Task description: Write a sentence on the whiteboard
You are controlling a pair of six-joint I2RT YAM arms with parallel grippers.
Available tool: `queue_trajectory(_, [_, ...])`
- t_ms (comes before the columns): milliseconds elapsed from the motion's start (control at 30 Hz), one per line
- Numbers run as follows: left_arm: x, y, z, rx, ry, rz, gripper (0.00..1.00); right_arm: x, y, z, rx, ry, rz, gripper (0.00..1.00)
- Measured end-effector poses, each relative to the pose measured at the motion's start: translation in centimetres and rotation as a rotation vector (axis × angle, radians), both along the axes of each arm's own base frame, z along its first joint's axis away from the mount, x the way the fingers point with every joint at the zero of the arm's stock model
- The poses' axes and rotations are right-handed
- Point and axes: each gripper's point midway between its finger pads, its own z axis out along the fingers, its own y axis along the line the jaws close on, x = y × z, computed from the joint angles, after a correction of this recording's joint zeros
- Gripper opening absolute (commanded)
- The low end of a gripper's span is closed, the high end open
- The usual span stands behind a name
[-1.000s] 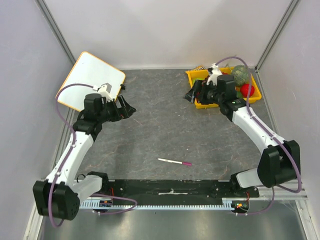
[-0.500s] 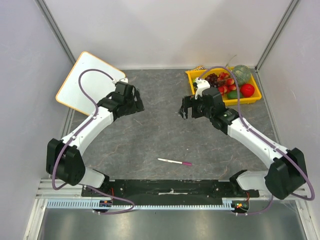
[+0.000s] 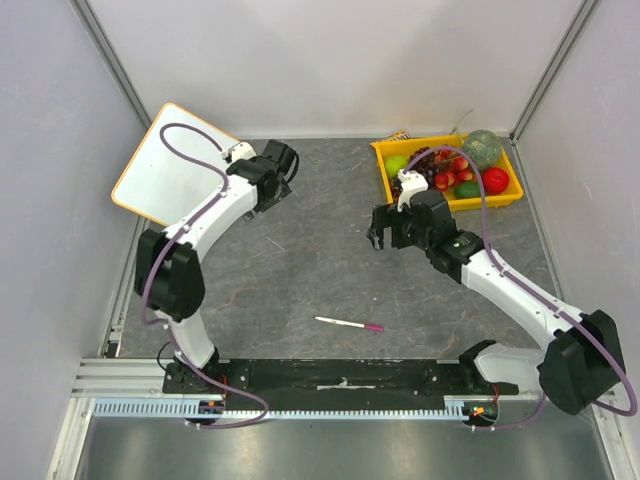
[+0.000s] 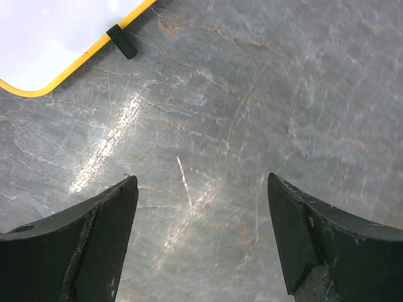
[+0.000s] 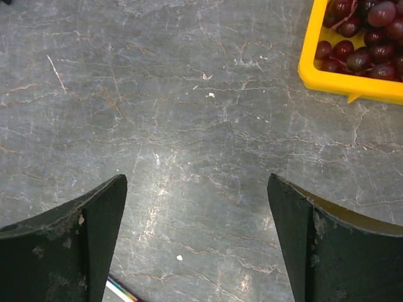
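Whiteboard (image 3: 150,180) at the far-left corner of the counter (image 3: 320,270), plain white face, orange-yellow rim, rounded corners, black clip (image 4: 122,41) on one edge, left jaws wide just beside it, right jaws wide over counter

Table (image 4: 252,94): grey stone-look top with fine pale and rusty veins, thin scratches and a soft sheen with glare streaks.
Whiteboard (image 4: 44,31): face smooth, white, glossy. Its rim (image 4: 75,63) is smooth yellow-orange, plastic-looking; the clip (image 4: 121,41) is matt black.
Left gripper (image 4: 200,195) and right gripper (image 5: 196,189): matt black, plastic-looking, edges chipped, pale scuffs.
Tray (image 5: 352,88): glossy yellow plastic.
Grapes (image 5: 359,60): dark red, shiny skins.
Rail (image 3: 300,410) at near edge: ribbed, silvery metal.
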Motion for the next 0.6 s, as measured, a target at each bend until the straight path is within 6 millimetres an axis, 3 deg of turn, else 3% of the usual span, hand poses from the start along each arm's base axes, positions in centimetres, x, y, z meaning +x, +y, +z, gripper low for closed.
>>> queue_trajectory(133, [1.4,-0.2,-1.6,0.018,0.064,0.135,0.80,-0.3,-0.4,-0.4,-0.012,0.000,-0.004,0.98])
queue_trajectory(367, [4.5,-1.2,-6.5,0.059,0.151,0.315,0.77,-0.8,-0.9,-0.5,-0.021,-0.011,-0.009,0.98])
queue_trajectory(433, [4.5,-1.0,-7.6,0.065,0.164,0.349,0.71,-1.0,-1.0,-0.8,-0.025,-0.007,-0.009,0.98])
queue_trajectory(600, [2.8,0.5,-8.5,0.115,0.222,0.372,0.67,-1.2,-1.3,-1.5,-0.040,0.004,-0.010,0.98])
